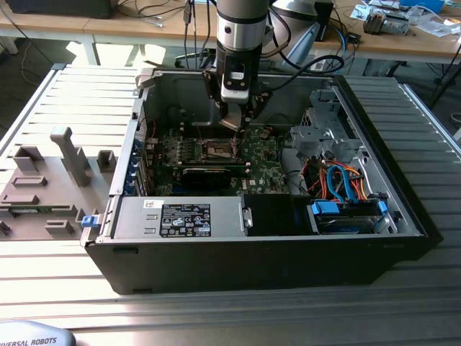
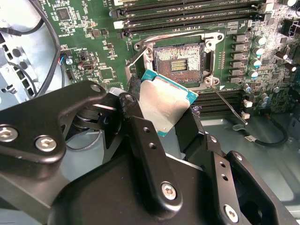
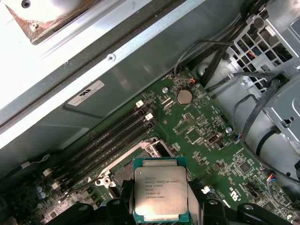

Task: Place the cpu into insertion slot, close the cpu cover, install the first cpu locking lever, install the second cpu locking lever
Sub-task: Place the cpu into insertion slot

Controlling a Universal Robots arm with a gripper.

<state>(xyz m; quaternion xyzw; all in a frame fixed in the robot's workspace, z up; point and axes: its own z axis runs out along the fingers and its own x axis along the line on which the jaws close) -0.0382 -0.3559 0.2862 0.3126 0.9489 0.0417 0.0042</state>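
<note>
My gripper (image 2: 161, 112) is shut on the cpu (image 2: 159, 103), a small square chip with a silver top and a teal edge, pinched by two opposite sides between black fingers (image 2: 133, 110). In the first wrist view the cpu (image 3: 160, 192) hangs tilted above the green board. The insertion slot (image 2: 178, 61) lies uncovered just beyond the chip, its dark contact field showing. A silvery frame edge (image 2: 137, 61) at the slot's side looks like the raised cpu cover. A thin locking lever (image 2: 228, 104) sticks out from one corner. In the exterior view the gripper (image 1: 234, 124) hovers over the slot (image 1: 218, 149).
The open computer case (image 1: 403, 209) walls in the board. Memory slots (image 2: 187, 9) run beside the insertion slot. A black card (image 1: 209, 175), a drive cage with orange and blue cables (image 1: 338, 180) and a power supply (image 1: 180, 216) stand nearby. Grey fixtures (image 1: 68, 155) sit at the exterior view's left.
</note>
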